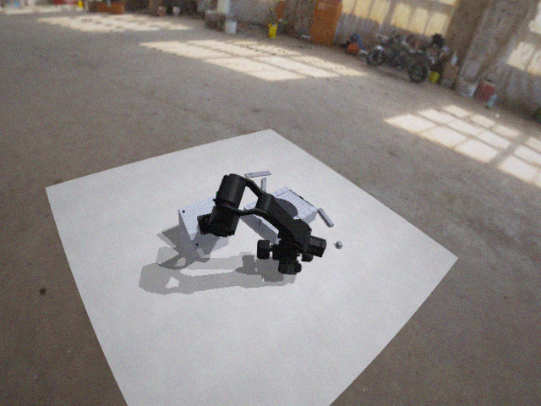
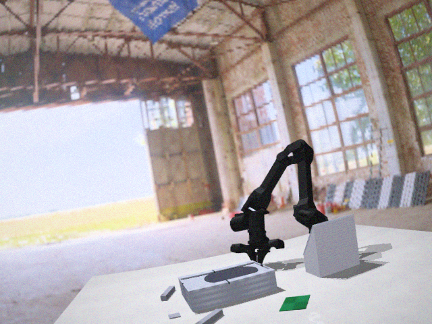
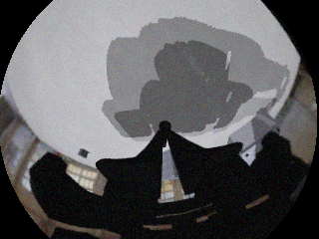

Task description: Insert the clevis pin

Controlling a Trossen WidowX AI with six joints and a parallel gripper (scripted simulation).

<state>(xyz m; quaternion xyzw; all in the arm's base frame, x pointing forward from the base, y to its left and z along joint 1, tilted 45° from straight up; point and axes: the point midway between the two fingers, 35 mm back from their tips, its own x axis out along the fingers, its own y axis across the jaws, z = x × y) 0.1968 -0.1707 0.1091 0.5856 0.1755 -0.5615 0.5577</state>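
Pin (image 3: 164, 125) sits between the fingertips of the hand (image 2: 258, 262) (image 3: 163, 131), gripped, head showing.

Matt grey metal-look tray (image 1: 308, 214) (image 2: 230, 296), smooth dark disc (image 1: 286, 206) (image 2: 231, 274), matt black claw (image 2: 257, 262) (image 3: 163, 131)

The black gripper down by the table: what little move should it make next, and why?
Probably a small straight lift: the black gripper is shut on the dark round-headed pin, beside the grey steel tray, whose rim should be cleared before moving across.
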